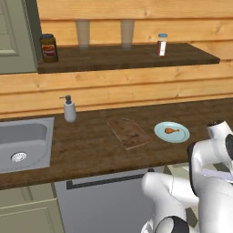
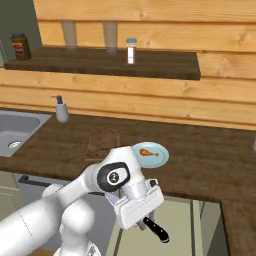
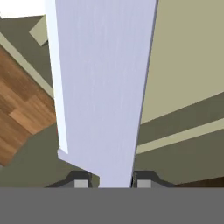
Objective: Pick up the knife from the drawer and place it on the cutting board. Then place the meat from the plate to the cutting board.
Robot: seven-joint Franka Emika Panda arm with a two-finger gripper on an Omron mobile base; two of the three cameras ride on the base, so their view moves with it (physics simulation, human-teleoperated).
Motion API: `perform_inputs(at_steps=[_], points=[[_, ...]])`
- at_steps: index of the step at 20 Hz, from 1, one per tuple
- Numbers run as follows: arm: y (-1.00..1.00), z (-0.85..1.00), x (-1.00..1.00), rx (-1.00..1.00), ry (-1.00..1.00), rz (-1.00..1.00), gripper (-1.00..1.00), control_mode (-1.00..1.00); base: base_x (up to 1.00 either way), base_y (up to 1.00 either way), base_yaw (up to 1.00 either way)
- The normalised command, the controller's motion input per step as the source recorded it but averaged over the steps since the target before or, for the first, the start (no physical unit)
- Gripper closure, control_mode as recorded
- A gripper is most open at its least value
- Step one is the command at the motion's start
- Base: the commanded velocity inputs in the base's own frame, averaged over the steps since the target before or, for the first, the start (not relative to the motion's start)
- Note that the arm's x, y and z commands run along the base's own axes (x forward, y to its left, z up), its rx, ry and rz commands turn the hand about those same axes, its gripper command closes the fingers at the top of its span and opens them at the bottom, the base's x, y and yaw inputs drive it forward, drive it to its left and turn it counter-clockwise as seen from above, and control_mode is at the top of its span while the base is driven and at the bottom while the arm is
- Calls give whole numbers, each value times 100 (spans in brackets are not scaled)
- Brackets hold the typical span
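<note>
our claw (image 2: 145,221) pinches the silver-bladed, black-handled kitchen knife (image 2: 156,229) above the open pale grey-green drawer (image 2: 182,225) — long axis slanted, handle pointing down-right in the right base view, blade up-left.

We see the knife (image 2: 156,230) gripped above the open drawer (image 2: 190,220); the meat (image 1: 170,131) rests on the plate (image 1: 182,135) at the cutting board's (image 1: 129,132) 3 o'clock.

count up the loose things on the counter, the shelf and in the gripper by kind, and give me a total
Silver-bladed black-handled knife in gripper: 1
Brown wooden cutting board: 1
Pale teal plate: 1
Orange-brown meat piece: 1
Soap dispenser: 1
Jars: 2
Grey tumblers: 2
Total: 9
</note>
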Motion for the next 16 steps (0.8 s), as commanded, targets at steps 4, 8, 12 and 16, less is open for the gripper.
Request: perform_inputs(at_steps=[4, 8, 12, 16], points=[[35, 47, 65, 6, -1, 13, 100, -100, 0, 0, 0], [20, 46, 96, 12, 0, 11, 100, -100, 0, 0, 0], [14, 40, 100, 16, 2, 9, 100, -100, 0, 0, 0], [16, 16, 100, 19, 4, 2, 100, -100, 0, 0, 0]])
